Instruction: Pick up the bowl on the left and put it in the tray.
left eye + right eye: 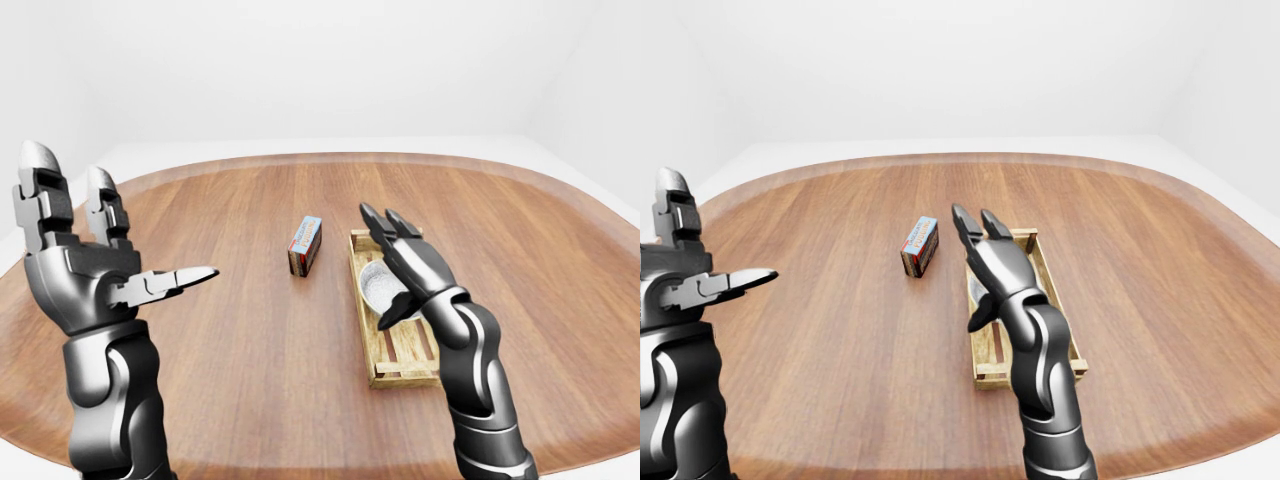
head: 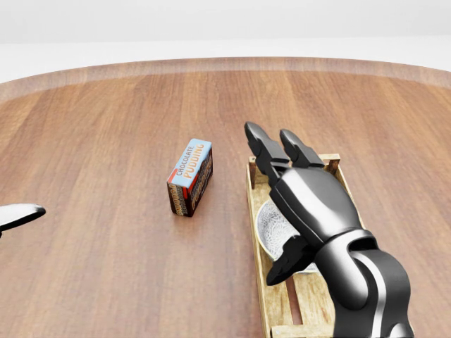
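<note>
Inside the tray point(image 1: 405, 372), the bowl point(image 2: 271, 224) looks placed. Right hand point(image 2: 313, 204) hovers just above it, fingers spread, holding nothing, so I'd lift straight up so the thumb clears the rim

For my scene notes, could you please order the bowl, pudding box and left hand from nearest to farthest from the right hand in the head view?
1. Bowl, in the tray beneath the right hand.
2. Pudding box, to its left.
3. Left hand, at the view's left edge.
</note>
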You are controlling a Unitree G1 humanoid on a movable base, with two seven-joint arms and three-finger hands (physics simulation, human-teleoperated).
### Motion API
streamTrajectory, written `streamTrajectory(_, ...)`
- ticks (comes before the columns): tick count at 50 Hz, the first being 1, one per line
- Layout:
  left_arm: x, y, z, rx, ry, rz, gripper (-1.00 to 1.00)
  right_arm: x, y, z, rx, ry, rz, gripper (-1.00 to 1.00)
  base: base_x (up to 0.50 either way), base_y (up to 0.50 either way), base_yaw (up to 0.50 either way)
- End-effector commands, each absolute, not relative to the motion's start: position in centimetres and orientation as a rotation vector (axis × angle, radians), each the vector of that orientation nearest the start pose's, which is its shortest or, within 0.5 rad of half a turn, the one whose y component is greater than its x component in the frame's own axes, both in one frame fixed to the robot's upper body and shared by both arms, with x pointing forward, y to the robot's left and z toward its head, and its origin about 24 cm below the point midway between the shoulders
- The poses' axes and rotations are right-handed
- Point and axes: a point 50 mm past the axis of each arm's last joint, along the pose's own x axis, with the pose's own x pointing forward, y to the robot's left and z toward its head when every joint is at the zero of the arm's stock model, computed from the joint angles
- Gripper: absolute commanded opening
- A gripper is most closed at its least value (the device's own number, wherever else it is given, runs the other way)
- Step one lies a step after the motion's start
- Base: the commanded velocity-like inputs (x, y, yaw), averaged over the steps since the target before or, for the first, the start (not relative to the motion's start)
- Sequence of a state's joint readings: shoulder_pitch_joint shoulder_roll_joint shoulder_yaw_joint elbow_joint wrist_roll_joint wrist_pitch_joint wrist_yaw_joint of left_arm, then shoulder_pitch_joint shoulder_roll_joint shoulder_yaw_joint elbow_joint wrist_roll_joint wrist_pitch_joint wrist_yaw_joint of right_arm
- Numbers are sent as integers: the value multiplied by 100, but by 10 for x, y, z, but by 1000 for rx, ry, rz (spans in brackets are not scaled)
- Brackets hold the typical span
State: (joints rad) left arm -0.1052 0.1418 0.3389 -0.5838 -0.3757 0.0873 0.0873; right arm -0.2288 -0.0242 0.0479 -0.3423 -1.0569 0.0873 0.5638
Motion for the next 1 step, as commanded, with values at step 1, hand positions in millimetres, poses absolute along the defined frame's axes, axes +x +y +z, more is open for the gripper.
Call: streamTrajectory(1,208,214,212,-155,-728,209,100,217,-134,159,-865,-325,140,100,0,0,0)
